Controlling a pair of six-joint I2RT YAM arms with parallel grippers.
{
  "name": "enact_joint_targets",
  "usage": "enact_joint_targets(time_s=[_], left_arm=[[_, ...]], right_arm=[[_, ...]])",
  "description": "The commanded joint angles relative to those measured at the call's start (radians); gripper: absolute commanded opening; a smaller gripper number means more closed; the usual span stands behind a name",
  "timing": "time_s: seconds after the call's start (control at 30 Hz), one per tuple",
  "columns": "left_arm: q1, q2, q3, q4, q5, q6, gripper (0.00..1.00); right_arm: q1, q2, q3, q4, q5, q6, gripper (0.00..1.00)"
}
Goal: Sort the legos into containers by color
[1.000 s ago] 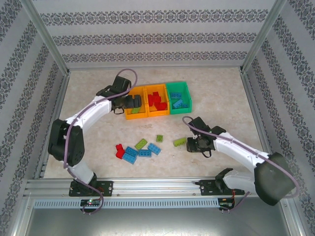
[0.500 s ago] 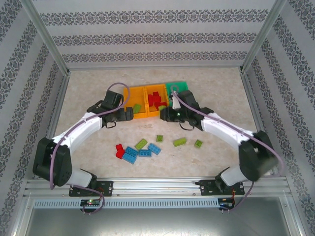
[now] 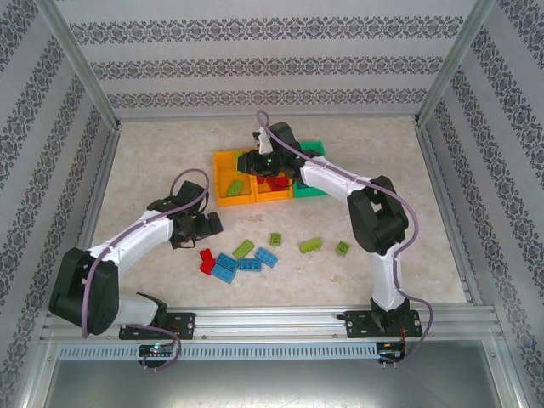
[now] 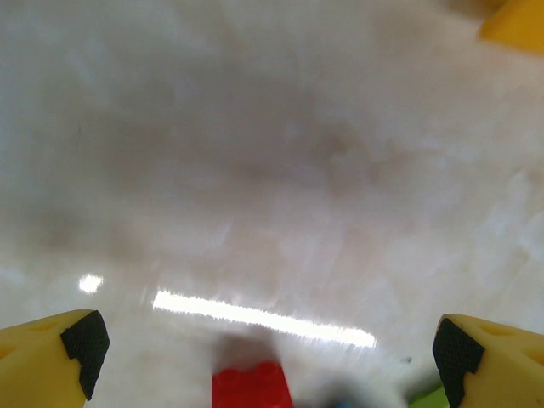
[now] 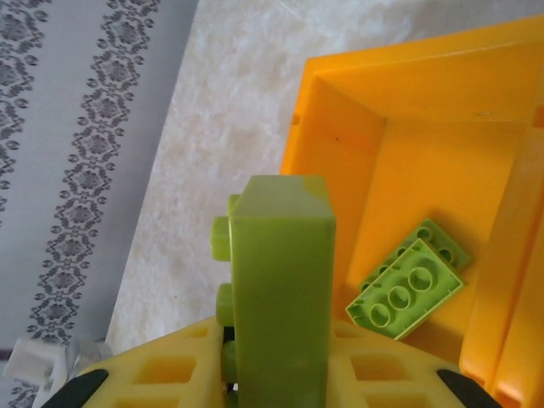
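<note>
My right gripper [image 3: 252, 161] hangs over the left orange container [image 3: 223, 180], shut on a lime green lego [image 5: 280, 289] that stands upright between its jaws [image 5: 276, 382]. Below it, inside that orange container [image 5: 408, 127], lies another lime lego [image 5: 408, 285]. The middle orange container [image 3: 272, 194] holds red legos; the green container [image 3: 316, 150] is partly hidden by the right arm. My left gripper [image 3: 208, 225] is open, low over the table, close to a red lego [image 3: 206, 260]. The red lego [image 4: 251, 387] is not yet between its spread fingers [image 4: 72, 348].
Loose legos lie on the near table: blue ones [image 3: 225, 268] [image 3: 250, 264] [image 3: 267, 257] and lime ones [image 3: 244, 248] [image 3: 275, 239] [image 3: 310, 246]. Another lime lego [image 3: 342, 247] lies further right. Patterned walls and a metal frame enclose the table.
My right arm swung from the near table up over the left orange container, carrying the lime lego. My left arm drew back from the containers toward the loose legos, its gripper open throughout.
</note>
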Motion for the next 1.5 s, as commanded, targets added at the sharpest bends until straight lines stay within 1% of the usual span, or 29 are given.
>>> enact_joint_targets(time_s=[0.0,0.13,0.3,0.47,0.7,0.83,0.9,1.0,1.3,1.4,1.47], left_arm=[[0.008,-0.03,-0.021,-0.063,0.077,-0.108,1.0],[0.007,-0.016,-0.032,-0.083,0.112,-0.166,1.0],[-0.003,-0.001,-0.05,-0.058,0.156,-0.226,0.99],[-0.021,0.019,-0.046,-0.069,0.163,-0.243,0.94],[-0.041,0.026,-0.065,-0.07,0.167,-0.258,0.79],[-0.05,0.049,-0.071,-0.066,0.168,-0.249,0.77],[-0.054,0.062,-0.073,-0.057,0.17,-0.245,0.74],[-0.056,0.072,-0.067,-0.061,0.152,-0.23,0.67],[-0.057,0.097,-0.032,-0.047,0.128,-0.199,0.4],[-0.057,0.083,-0.009,-0.051,0.093,-0.19,0.36],[-0.056,0.066,0.01,-0.053,0.072,-0.184,0.35]], right_arm=[[0.01,0.061,0.097,-0.09,-0.009,-0.002,0.3],[0.018,0.121,0.166,-0.168,0.031,-0.029,0.38],[0.021,0.138,0.168,-0.16,0.054,-0.03,0.47],[0.021,0.114,0.155,-0.146,0.054,-0.032,0.5],[0.011,0.044,0.11,-0.134,0.088,-0.042,0.52],[-0.007,-0.012,0.065,-0.125,0.101,-0.051,0.53],[-0.022,-0.044,0.037,-0.125,0.111,-0.054,0.53],[-0.047,-0.103,-0.021,-0.12,0.132,-0.059,0.53],[-0.123,-0.289,-0.229,-0.089,0.171,-0.071,0.55],[-0.162,-0.342,-0.307,-0.09,0.179,-0.081,0.55],[-0.187,-0.376,-0.358,-0.096,0.183,-0.093,0.56]])
